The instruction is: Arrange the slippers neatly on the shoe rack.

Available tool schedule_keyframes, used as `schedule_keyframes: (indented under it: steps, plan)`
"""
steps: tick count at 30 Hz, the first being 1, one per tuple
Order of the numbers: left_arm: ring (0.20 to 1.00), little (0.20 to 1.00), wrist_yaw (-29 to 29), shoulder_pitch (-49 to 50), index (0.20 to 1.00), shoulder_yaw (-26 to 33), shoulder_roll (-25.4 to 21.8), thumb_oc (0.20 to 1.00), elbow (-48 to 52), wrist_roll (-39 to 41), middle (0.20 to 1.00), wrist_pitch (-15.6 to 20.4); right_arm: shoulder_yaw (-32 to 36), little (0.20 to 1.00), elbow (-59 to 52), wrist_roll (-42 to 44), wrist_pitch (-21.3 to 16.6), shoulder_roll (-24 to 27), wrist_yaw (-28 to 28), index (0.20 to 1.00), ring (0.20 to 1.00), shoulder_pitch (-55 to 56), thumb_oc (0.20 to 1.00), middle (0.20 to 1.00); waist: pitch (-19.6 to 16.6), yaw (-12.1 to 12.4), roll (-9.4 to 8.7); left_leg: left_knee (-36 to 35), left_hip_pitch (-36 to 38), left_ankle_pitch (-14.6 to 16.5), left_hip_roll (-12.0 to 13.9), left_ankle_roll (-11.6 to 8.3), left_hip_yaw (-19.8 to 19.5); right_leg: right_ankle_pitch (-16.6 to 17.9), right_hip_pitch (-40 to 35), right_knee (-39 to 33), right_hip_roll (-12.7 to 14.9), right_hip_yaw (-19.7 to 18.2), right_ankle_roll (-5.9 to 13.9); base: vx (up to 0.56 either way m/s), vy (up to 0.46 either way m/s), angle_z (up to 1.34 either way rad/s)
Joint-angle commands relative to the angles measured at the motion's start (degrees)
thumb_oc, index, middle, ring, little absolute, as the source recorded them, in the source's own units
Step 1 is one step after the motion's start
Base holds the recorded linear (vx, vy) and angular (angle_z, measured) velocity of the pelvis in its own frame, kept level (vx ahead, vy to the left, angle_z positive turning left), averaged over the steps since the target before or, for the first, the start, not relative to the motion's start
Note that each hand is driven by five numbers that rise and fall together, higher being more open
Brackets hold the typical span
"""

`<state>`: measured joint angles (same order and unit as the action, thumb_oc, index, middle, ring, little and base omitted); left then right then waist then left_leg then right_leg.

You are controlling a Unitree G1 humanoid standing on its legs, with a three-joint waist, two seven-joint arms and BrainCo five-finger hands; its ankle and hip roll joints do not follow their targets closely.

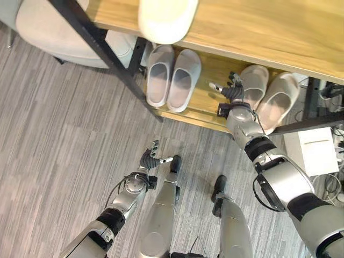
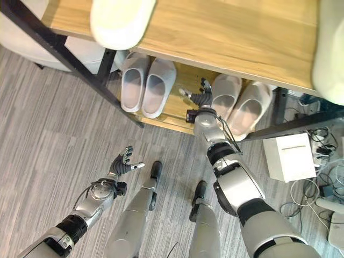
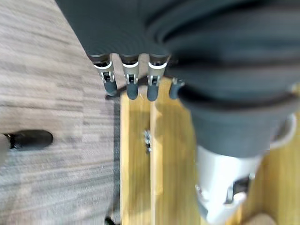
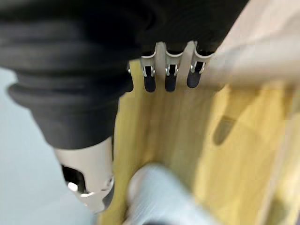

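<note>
Fingers of the right hand [image 1: 232, 91] are spread and empty beside the beige slippers [image 1: 267, 97], which point into the rack's lower shelf [image 1: 207, 97]; left hand [image 1: 151, 159] hangs open, well apart.

1. The lower shelf [image 1: 207, 102] of the shoe rack is roofed by the wooden top board [image 1: 258, 32], so entry is left from the front edge.
2. A bare strip of shelf is left between the grey slipper pair [image 1: 173, 77] and the beige slipper pair [image 1: 269, 95]; it is occupied by the right hand [image 1: 232, 90], its fingers spread.
3. The left side is barred by a black diagonal strut [image 1: 102, 45].
4. Open floor [image 1: 64, 140] is left before the rack.
</note>
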<state>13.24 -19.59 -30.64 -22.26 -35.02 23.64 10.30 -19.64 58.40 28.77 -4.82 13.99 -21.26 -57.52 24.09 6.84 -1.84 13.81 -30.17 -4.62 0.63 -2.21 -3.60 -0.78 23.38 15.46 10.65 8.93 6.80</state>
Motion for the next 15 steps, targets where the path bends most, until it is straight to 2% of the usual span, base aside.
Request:
schedule_keyframes:
  steps: [1, 6, 7, 8, 9, 10, 11, 12, 15]
  plan:
    - [1.0, 1.0, -2.3, -0.1, 1.0, 1.9, 0.8, 1.0, -3.0, -2.1, 1.0, 0.7, -2.4, 1.0, -5.8, -6.2, -1.3, 1.3, 3.7, 1.0, 1.0, 4.9, 1.0, 1.0, -1.9, 0.8, -0.79, -1.4, 4.7, 3.9, 1.8, -2.18, -0.8, -1.3, -7.0, -3.5, 1.8, -0.2, 2.82, 0.06, -0.067, -0.15]
    - [1.0, 1.0, -8.2, 4.5, 1.0, 2.4, 0.6, 1.0, -2.5, -7.3, 1.0, -0.4, -4.3, 1.0, -23.2, -11.2, -2.7, 3.5, 12.6, 1.0, 1.0, 29.6, 1.0, 1.0, -6.7, -2.4, -0.99, -8.4, 13.1, 1.4, 3.9, -3.42, 0.8, 0.7, -13.6, -9.7, 0.8, 0.0, 3.45, 0.1, -0.075, -0.24]
    - [1.0, 1.0, -8.2, 4.5, 1.0, 2.4, 0.6, 1.0, -2.5, -7.3, 1.0, -0.4, -4.3, 1.0, -23.2, -11.2, -2.7, 3.5, 12.6, 1.0, 1.0, 29.6, 1.0, 1.0, -6.7, -2.4, -0.99, -8.4, 13.1, 1.4, 3.9, -3.42, 0.8, 0.7, -13.6, -9.7, 0.8, 0.0, 3.45, 0.11, -0.036, -0.15]
    - [1.0, 1.0, -10.9, 5.9, 1.0, 2.0, -0.9, 1.0, -1.3, -11.8, 1.0, -0.8, -1.8, 1.0, -27.1, -13.1, -3.0, 6.2, 15.1, 1.0, 1.0, 38.6, 1.0, 1.0, -8.9, -3.8, -0.72, -11.3, 16.3, 0.6, 4.7, -3.82, 1.6, 1.5, -15.9, -12.0, 0.4, -0.1, 3.81, 0.18, -0.07, -0.17]
    - [1.0, 1.0, -15.3, 6.7, 1.0, -0.4, -3.1, 1.0, 0.9, -18.3, 1.0, -0.7, 1.1, 1.0, -28.2, -15.0, -2.8, 7.5, 17.9, 1.0, 1.0, 47.4, 1.0, 1.0, -11.8, -5.7, -0.12, -14.5, 20.4, 0.0, 5.3, -4.48, 3.0, 2.3, -18.9, -15.0, -0.1, -0.3, 4.13, 0.22, -0.087, -0.23]
    - [1.0, 1.0, -15.8, 6.6, 1.0, -1.0, -4.0, 1.0, 2.6, -20.2, 1.0, -0.2, 1.8, 1.0, -27.8, -15.2, -2.9, 7.8, 18.7, 1.0, 1.0, 49.8, 1.0, 1.0, -12.7, -6.2, 0.02, -15.6, 21.9, -0.1, 5.5, -4.66, 3.5, 2.5, -20.0, -16.1, -0.2, -0.5, 4.25, 0.23, -0.076, -0.38]
    - [1.0, 1.0, -19.1, 5.5, 1.0, -5.0, -6.6, 1.0, 7.2, -24.6, 1.0, 0.5, 3.2, 1.0, -26.5, -16.4, -2.6, 8.1, 19.7, 1.0, 1.0, 53.6, 1.0, 1.0, -14.4, -7.3, 0.46, -17.6, 24.6, -0.2, 5.8, -4.88, 4.8, 2.9, -21.7, -17.8, -0.4, -1.2, 4.42, 0.15, -0.059, -0.37]
    - [1.0, 1.0, -21.2, 4.4, 1.0, -8.0, -7.3, 1.0, 9.2, -27.1, 1.0, 0.7, 4.1, 1.0, -25.5, -15.6, -2.5, 7.7, 20.0, 1.0, 1.0, 55.2, 1.0, 1.0, -14.9, -8.2, 0.66, -18.0, 25.9, 0.1, 6.1, -5.05, 5.6, 2.9, -22.6, -18.4, -0.6, -1.6, 4.47, 0.12, -0.04, -0.34]
    - [1.0, 1.0, -24.6, 1.2, 1.0, -12.5, -7.8, 1.0, 16.0, -27.0, 1.0, 1.7, 5.0, 1.0, -23.9, -14.4, -2.5, 7.1, 20.6, 1.0, 1.0, 57.7, 1.0, 1.0, -16.9, -10.1, 1.4, -18.8, 27.6, 0.4, 6.5, -5.26, 7.4, 3.5, -23.4, -20.2, -0.9, -3.0, 4.56, 0.06, -0.044, -0.27]
